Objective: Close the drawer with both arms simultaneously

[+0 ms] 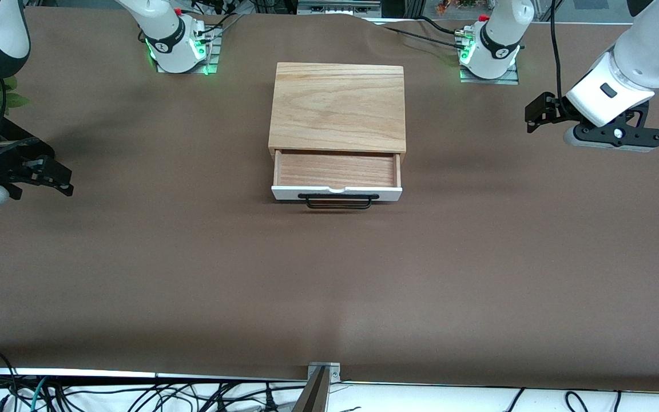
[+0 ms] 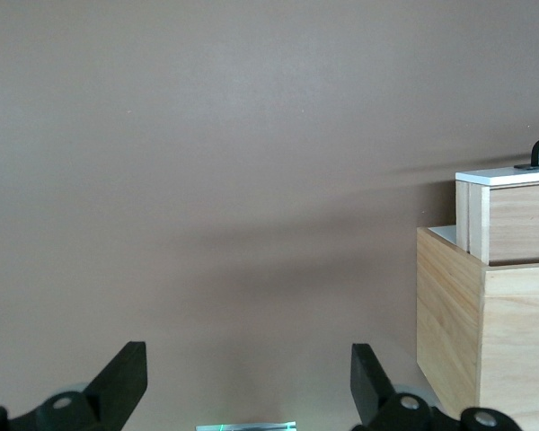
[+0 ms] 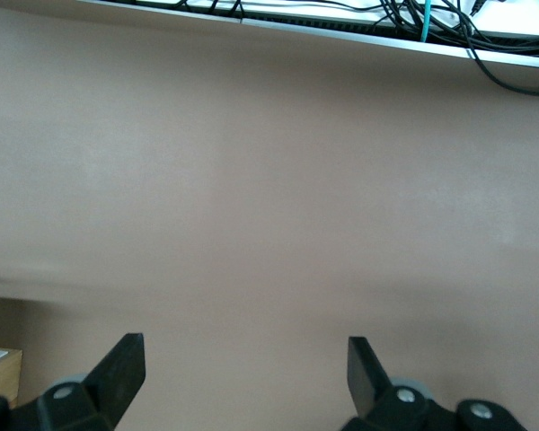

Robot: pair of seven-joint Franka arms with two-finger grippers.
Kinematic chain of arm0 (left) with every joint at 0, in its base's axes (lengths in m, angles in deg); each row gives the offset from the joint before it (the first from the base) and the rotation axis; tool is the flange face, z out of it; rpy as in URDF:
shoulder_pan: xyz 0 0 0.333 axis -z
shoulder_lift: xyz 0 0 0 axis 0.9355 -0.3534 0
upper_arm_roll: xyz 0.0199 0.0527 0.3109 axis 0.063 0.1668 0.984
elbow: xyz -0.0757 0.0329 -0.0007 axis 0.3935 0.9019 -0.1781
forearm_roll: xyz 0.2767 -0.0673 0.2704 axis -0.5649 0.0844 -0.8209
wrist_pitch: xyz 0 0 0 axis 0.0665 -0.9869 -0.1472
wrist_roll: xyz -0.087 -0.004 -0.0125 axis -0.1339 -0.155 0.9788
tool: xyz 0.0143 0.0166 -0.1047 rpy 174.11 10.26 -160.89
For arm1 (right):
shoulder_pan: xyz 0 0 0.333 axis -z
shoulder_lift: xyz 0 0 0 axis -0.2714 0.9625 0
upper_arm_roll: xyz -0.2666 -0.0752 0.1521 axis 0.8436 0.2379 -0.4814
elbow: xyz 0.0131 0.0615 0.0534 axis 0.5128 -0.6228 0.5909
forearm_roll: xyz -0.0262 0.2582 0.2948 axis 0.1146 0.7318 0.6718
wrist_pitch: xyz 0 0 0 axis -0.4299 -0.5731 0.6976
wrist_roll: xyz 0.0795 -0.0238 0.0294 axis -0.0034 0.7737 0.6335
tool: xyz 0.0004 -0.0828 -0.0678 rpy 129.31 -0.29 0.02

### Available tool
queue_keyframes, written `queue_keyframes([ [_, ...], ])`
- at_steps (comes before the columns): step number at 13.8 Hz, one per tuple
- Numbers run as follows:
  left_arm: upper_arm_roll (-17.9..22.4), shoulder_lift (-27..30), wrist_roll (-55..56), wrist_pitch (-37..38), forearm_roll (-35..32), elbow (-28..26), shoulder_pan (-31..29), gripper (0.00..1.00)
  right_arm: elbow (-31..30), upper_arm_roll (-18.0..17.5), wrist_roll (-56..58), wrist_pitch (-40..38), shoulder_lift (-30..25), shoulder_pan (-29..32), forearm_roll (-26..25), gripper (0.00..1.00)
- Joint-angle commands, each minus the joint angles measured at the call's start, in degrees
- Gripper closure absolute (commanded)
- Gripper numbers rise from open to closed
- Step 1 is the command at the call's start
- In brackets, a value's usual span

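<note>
Drawer (image 1: 336, 171) half out; left end effector (image 1: 537, 113), right end effector (image 1: 58, 178) agape, hovering wide.

A broad worktop (image 1: 192, 274) with a plain brown covering fills the front view. On it sits a light-wood box (image 1: 338, 106), midway between the two arm ends and toward the robots' bases, its drawer (image 1: 337, 178) pulled partly out (white front panel and black wire handle (image 1: 338, 201) facing the front camera). Two metal base plates (image 1: 488, 75) rest along the worktop's edge by the robots.
</note>
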Motion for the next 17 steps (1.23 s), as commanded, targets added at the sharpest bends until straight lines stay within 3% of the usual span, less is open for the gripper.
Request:
queue_keyframes([
  [1, -0.2, 0.6, -0.7, 1.2, -1.1, 0.9, 0.1, 0.0, 1.0, 0.0, -0.4, -0.9, 0.2, 0.1, -0.3, 0.0],
  [17, -0.1, 0.6, -0.3, 1.2, -1.0, 1.0, 0.1, 0.0, 1.0, 0.0, -0.1, -0.9, 0.2, 0.2, -0.3, 0.0],
])
